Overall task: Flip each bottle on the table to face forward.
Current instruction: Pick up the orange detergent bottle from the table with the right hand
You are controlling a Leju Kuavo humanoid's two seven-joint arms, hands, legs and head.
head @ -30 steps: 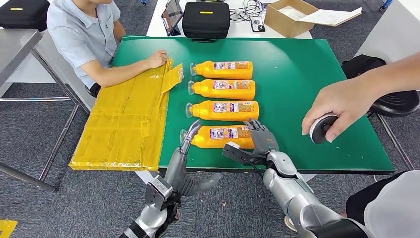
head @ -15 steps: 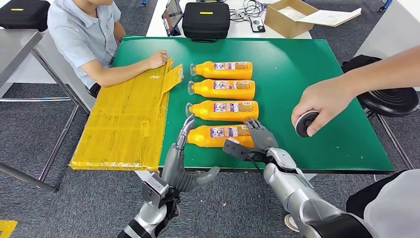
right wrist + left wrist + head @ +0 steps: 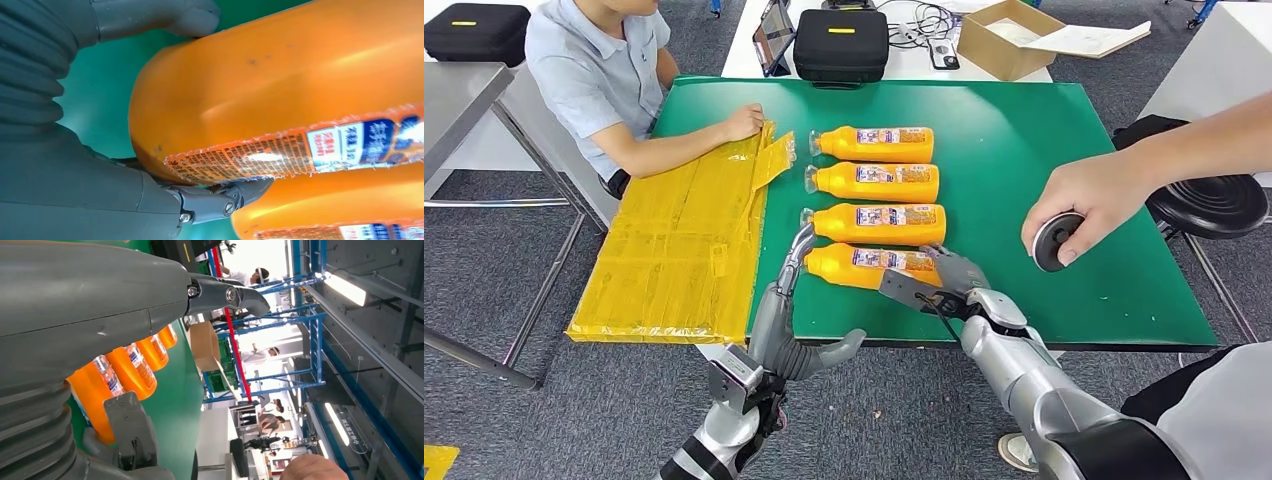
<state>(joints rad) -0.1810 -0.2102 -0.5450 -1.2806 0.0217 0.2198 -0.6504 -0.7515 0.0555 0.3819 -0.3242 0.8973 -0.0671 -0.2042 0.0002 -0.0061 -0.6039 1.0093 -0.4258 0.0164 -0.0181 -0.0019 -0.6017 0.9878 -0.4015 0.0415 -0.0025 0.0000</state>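
Observation:
Four orange bottles lie on their sides in a column on the green table [image 3: 1024, 150], caps toward the left. The nearest bottle [image 3: 869, 264] [image 3: 280, 85] lies slightly askew, close against the third bottle [image 3: 879, 222]. My right hand [image 3: 946, 281] grips its base, thumb on one side and fingers on the other, as the right wrist view shows. My left hand [image 3: 782, 300] reaches up with straight fingers high above the table, thumb held apart. The two far bottles [image 3: 874, 181] [image 3: 871, 142] lie untouched with labels up. In the left wrist view the bottles [image 3: 132, 367] lie beyond my hand.
A person's hand [image 3: 1084, 205] holds a round black-and-white object [image 3: 1056, 241] over the table's right side. A seated person rests a hand on a yellow flattened sheet [image 3: 679, 235] at the left. A black case [image 3: 839, 40] and a cardboard box [image 3: 1004, 35] stand behind the table.
The nearest bottle has slid away from the table's front edge toward the third bottle and turned slightly. My right hand moved forward with it. The person's hand shifted a little.

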